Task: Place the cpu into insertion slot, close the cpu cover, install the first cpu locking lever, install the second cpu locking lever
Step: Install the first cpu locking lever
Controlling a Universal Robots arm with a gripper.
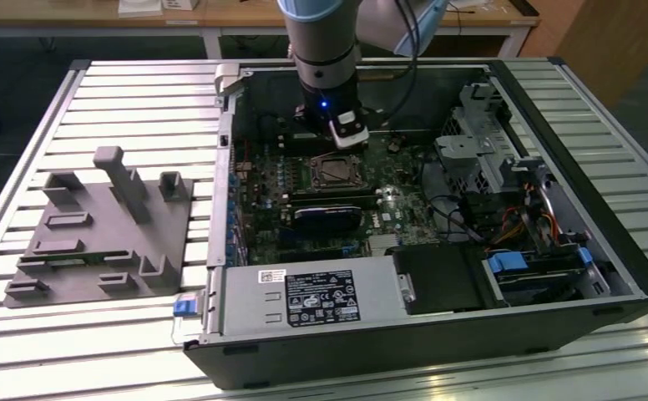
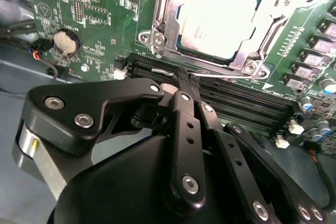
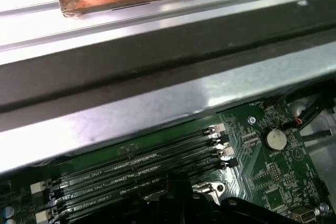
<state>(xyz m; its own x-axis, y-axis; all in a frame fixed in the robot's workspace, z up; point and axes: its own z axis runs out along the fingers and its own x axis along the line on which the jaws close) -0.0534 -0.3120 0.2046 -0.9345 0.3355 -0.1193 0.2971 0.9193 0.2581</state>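
In the second wrist view the cpu [image 2: 220, 17], a flat square chip with a pale metal top, lies in the insertion slot [image 2: 247, 66] on the green motherboard. The silvery cpu cover [image 2: 167, 19] lies flat around it, and the chip shows through its window. My black gripper [image 2: 181, 80] is shut, its fingertips together at the socket's edge, over the first memory slot. A thin silvery locking lever [image 2: 231, 79] runs along that edge, right by the tips. In the exterior view the gripper [image 1: 344, 142] hangs just behind the insertion slot [image 1: 333, 173], inside the open computer case.
Long black memory slots [image 2: 241, 106] and a coin battery [image 2: 66, 40] lie beside the socket. The case holds a silvery power supply box [image 1: 313, 301], a drive cage [image 1: 491, 159] and cables. A grey fixture [image 1: 101, 234] stands on the slatted table at the exterior view's left.
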